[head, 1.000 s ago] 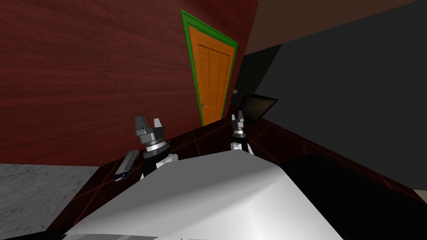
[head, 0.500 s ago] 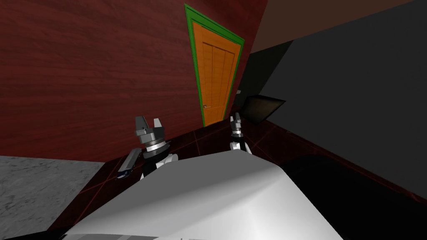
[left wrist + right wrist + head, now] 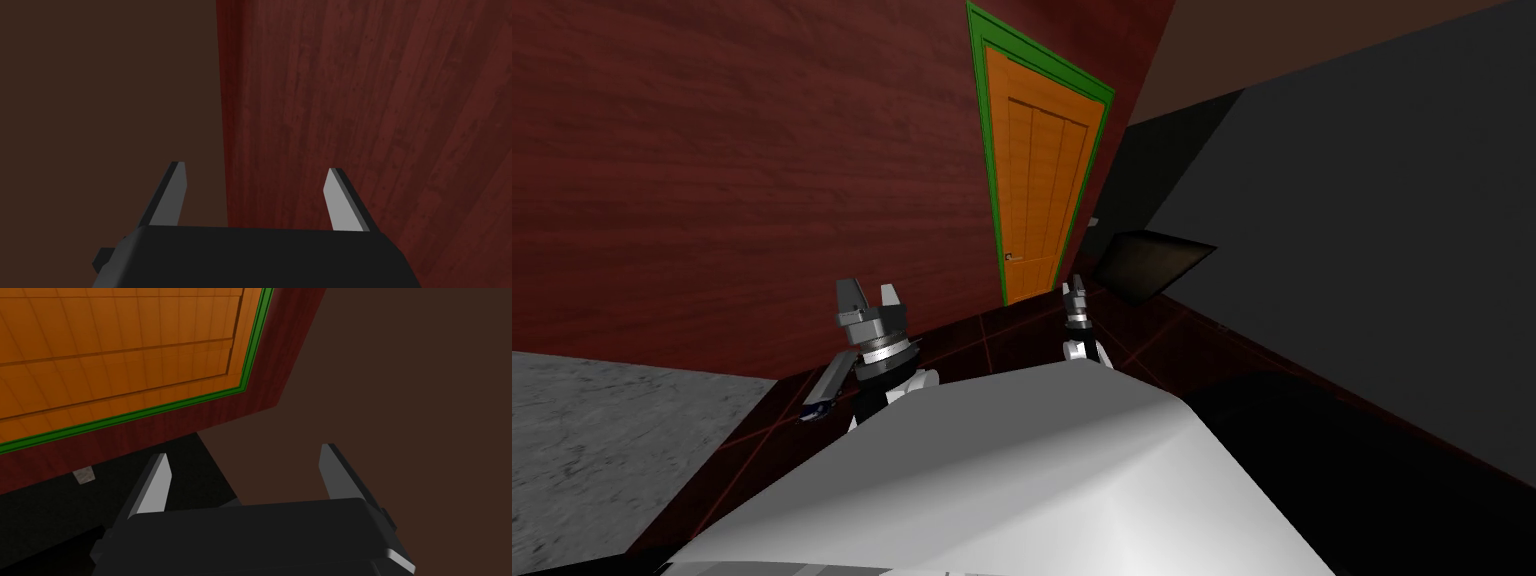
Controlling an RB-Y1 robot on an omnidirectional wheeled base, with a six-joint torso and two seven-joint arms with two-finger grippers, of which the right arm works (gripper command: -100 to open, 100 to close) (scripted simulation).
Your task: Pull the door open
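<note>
An orange panelled door [image 3: 1037,180] in a green frame [image 3: 982,150] stands shut in the dark red wood wall [image 3: 732,170], some way ahead of me. Its small handle [image 3: 1009,258] sits low on the door's left edge. My left gripper [image 3: 869,297] is held up in front of my chest, well short of the door, and its fingers stand open [image 3: 255,195] facing the red wall [image 3: 375,125]. My right gripper [image 3: 1075,292] is raised below the door's right corner. It is open with nothing in it [image 3: 245,480], and looks at the door's panels [image 3: 115,348] and green frame [image 3: 150,413].
A dark grey wall [image 3: 1362,250] runs along the right. A dark flat panel [image 3: 1152,262] leans right of the door. A small grey and blue object [image 3: 824,385] lies on the dark red tiled floor [image 3: 992,345] beside my left arm. Grey marbled wall stands lower left.
The whole head picture has shifted: the door now sits further right and looks a little larger, so I have moved or turned. Both grippers stay open, the left in the same pose, but the right has moved a little.
</note>
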